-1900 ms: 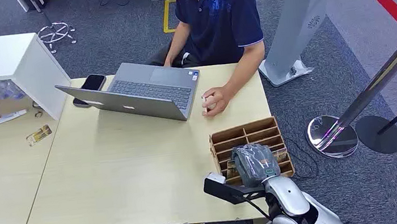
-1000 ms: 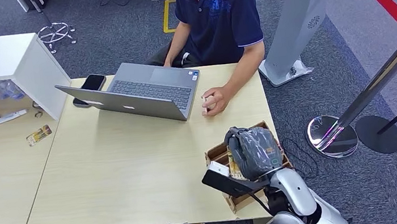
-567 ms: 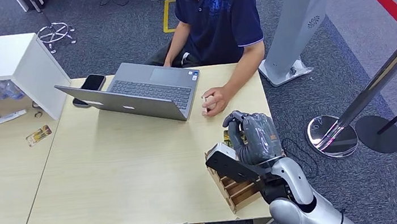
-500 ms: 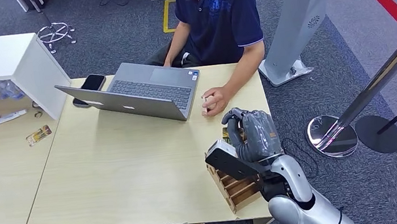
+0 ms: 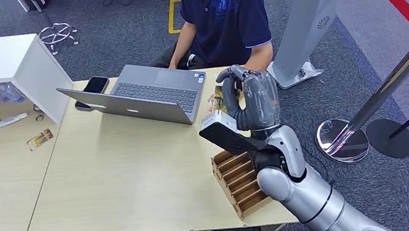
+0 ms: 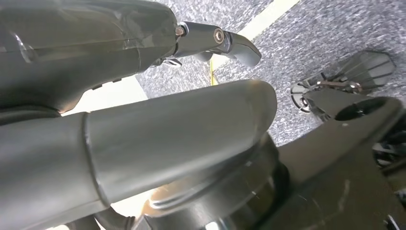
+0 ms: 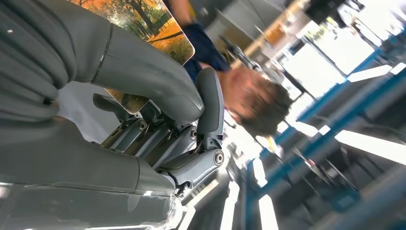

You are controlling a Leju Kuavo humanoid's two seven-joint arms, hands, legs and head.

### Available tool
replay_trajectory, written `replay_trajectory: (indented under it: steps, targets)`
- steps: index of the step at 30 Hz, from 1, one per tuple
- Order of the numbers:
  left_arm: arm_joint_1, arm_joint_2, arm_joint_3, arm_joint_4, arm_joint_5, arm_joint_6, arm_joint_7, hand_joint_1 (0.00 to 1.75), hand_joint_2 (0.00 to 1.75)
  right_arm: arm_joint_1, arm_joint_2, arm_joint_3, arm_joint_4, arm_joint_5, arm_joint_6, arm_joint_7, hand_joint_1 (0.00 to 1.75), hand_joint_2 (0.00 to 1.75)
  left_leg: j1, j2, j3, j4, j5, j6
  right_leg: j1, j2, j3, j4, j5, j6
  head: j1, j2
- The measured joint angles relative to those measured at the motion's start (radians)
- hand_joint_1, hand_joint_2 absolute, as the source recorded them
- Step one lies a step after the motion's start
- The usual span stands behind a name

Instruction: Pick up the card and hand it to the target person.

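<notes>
My right hand (image 5: 250,101) is raised above the table's far right part, just in front of the seated person (image 5: 225,13). It pinches a card (image 5: 218,96) between thumb and fingers; the card's edge shows beside the thumb. The right wrist view brings the card (image 7: 143,24) close: an autumn-trees picture, pressed under the thick grey thumb (image 7: 143,76). The person's hand on the table is mostly hidden behind my hand. My left hand (image 6: 215,38) hangs low over grey carpet, a dark finger stretched out, holding nothing.
A wooden slotted box (image 5: 240,185) lies askew at the table's near right corner, under my forearm. An open laptop (image 5: 147,96) and a phone (image 5: 96,84) lie at the back left. A white cabinet (image 5: 7,63) stands left, a stanchion base (image 5: 343,139) right.
My right hand rose out of the wooden box with the card and travelled forward to the person's hand. The box was dragged and turned askew.
</notes>
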Motion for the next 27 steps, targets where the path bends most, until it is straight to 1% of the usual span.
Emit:
replay_trajectory:
  steps: [7,10,15,19,27]
  targets:
    - [-0.014,-0.011,-0.012,0.002,-0.011,-0.003,0.012,0.00,0.00,0.014,0.126,-0.241,0.078,0.144,0.000,-0.145,1.70,1.75,0.000,-0.002,0.000,0.000,0.000,0.000,0.000,-0.002,0.000,0.000,0.000,0.000,0.000,0.000]
    - [-0.019,-0.015,-0.016,0.003,-0.014,-0.004,0.015,0.00,0.00,0.020,0.156,-0.313,0.097,0.184,0.000,-0.187,1.71,1.75,0.000,-0.002,0.000,0.000,0.000,0.000,0.000,-0.002,0.001,0.000,0.000,0.000,0.000,0.000]
    - [-0.022,-0.017,-0.018,0.004,-0.016,-0.004,0.017,0.00,0.00,0.026,0.156,-0.333,0.103,0.210,0.000,-0.179,1.71,1.75,0.000,-0.003,0.000,0.000,0.000,0.000,0.000,-0.003,0.001,-0.001,0.000,0.000,0.000,0.000]
    - [-0.023,-0.021,-0.021,0.004,-0.013,0.000,0.020,0.00,0.00,0.031,0.156,-0.366,0.193,0.375,0.000,-0.122,1.71,1.75,0.001,-0.003,0.002,-0.001,0.000,0.000,0.000,-0.002,0.003,-0.002,0.000,0.000,0.000,0.000]
    - [-0.022,-0.020,-0.021,0.005,-0.008,0.001,0.018,0.00,0.00,0.028,0.151,-0.360,0.260,0.463,0.000,-0.076,1.70,1.75,0.001,-0.002,0.002,-0.001,0.000,0.000,0.001,-0.001,0.003,-0.002,0.000,0.000,0.000,0.000]
